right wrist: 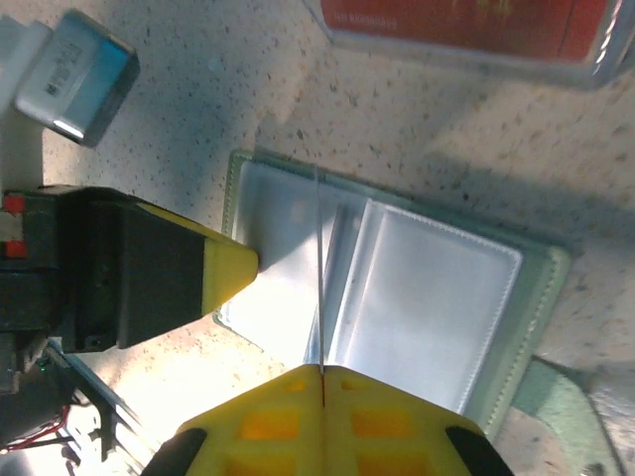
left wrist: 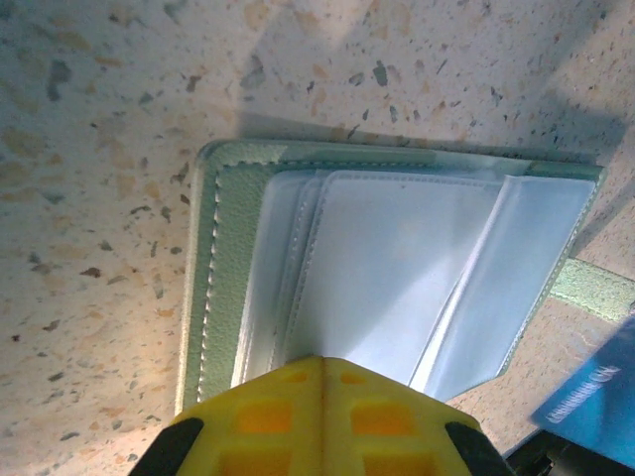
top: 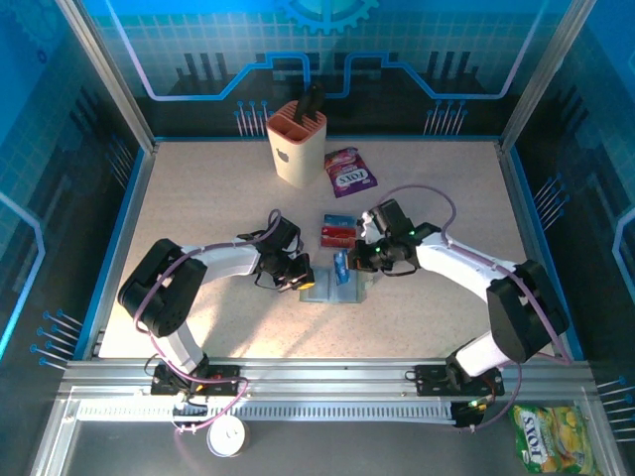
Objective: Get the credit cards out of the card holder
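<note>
Card holder (top: pixel 332 290) lies open and flat at ctr of the speckled table (top: pixel 198 198), closer to the near rail than to the far wall, w/ broad tabletop on its left and right out to the blue side rails. In the left wrist view its stitched green border (left wrist: pixel 213 288) runs along the left and far sides, clear sleeves fanned inside. Just beyond the holder's far edge sit red cards (top: pixel 339 236), apart from it; their near edge shows in the right wrist view (right wrist: pixel 466 25). Further back, near the far wall, stand a beige slotted cup (top: pixel 296 149) and a candy packet (top: pixel 350 171). Left gripper (left wrist: pixel 322 369), jaws fully together, presses its yellow tips on the sleeves at the holder's left end; it grips nothing and is seen from the other arm as well (right wrist: pixel 243 266). Right gripper (right wrist: pixel 322 375), jaws pinched tight, holds a blue card (top: pixel 340 266) upright over the holder, the card seen edge-on as a thin line btwn the fingers (right wrist: pixel 318 258).
</note>
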Tool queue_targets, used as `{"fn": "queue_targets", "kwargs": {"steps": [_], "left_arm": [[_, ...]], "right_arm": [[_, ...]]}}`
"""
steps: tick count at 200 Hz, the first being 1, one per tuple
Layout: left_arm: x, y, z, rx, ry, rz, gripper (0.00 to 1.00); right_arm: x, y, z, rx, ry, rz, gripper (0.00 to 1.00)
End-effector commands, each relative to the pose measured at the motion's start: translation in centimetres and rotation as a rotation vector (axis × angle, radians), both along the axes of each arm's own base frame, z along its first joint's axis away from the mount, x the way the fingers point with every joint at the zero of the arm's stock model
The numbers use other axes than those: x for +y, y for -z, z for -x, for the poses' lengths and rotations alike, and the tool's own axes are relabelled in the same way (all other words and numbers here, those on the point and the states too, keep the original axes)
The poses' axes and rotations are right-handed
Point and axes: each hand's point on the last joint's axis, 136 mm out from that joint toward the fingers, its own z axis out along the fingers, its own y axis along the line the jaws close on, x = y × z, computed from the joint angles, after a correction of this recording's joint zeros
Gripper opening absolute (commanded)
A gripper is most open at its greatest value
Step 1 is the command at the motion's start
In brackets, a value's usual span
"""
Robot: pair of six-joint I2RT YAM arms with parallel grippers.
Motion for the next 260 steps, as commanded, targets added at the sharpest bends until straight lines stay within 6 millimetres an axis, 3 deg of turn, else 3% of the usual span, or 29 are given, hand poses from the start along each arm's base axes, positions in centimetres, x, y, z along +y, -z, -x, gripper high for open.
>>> {"fn": "queue_targets", "kwargs": {"steps": [1, 72, 143, 216, 260], "left_arm": [[0.6, -0.4, 0.7, -0.007, 0.005, -0.024, 0.02], [0.1, -0.9, 0.3, -0.008, 0.006, -0.003, 0.03], [0.1, -2.8, -0.3, -0.044, 0.006, -0.005, 0.08], [0.9, -3.3, 0.1, -0.064, -0.028, -0.011, 0.11], [1.1, -3.7, 0.0, -0.068, -0.045, -0.017, 0.11]], "right_arm": [[-1.8, -0.7, 0.1, -0.045, -0.132, 0.137, 0.01], [-3.2, -2.6, -4.0, -0.308, -0.487, 0.408, 0.02], [-2.2, -3.7, -6.7, -0.436, -0.898, 0.532, 0.0], [-1.1, -4.3, -12.0, -0.429, -0.988, 0.515, 0.0], [-0.7, -3.0, -14.1, -0.415, -1.043, 0.51, 0.0]]}}
